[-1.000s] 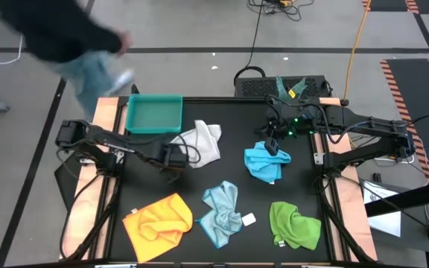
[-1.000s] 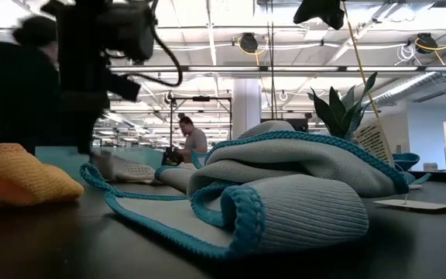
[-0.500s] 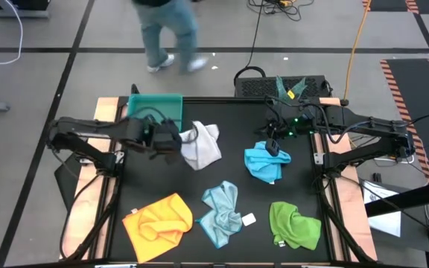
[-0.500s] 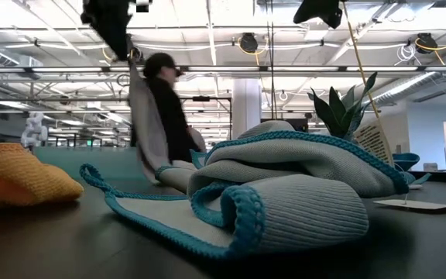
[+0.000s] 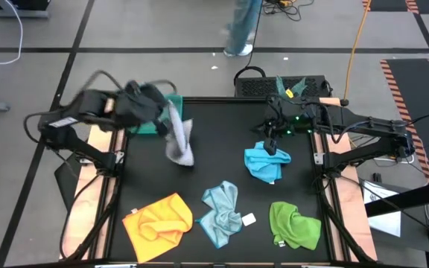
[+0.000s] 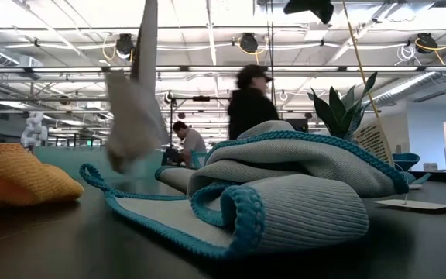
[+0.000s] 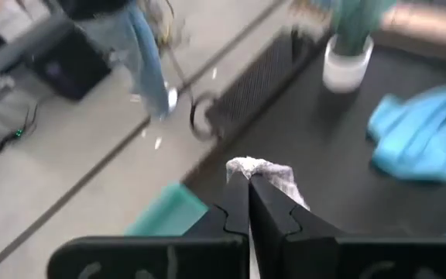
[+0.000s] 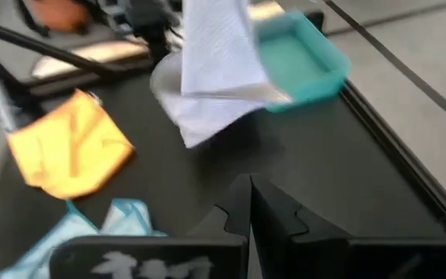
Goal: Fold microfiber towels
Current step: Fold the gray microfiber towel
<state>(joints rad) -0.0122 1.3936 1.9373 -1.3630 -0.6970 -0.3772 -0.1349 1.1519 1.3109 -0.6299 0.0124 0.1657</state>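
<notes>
The left gripper point(image 5: 164, 112) is raised over the far left of the table point(image 5: 222, 149), its fingers clamped on the top edge of the white-grey towel point(image 5: 179, 141); the cloth hangs down from the grip in a long loose drape, narrow at the top and wider at the bottom, its lower end close to the table, though whether it touches cannot be told; in the right wrist view the same towel point(image 8: 211, 70) shows as a pale ribbed sheet with a folded-over lower edge, hanging in front of the teal tray point(image 8: 300, 58); the tray point(image 5: 149, 125) sits at the far left corner, partly covered by the arm. The right gripper point(image 5: 272, 144) hangs high above the table near the bright blue towel point(image 5: 265, 164), right of centre, fingers pressed together and holding nothing. The pale blue towel point(image 5: 220, 212) lies crumpled near the middle front, edged in darker teal stitching; the yellow-orange towel point(image 5: 159, 222) lies bunched at the near left; the green towel point(image 5: 295, 225) lies rumpled at the near right.
</notes>
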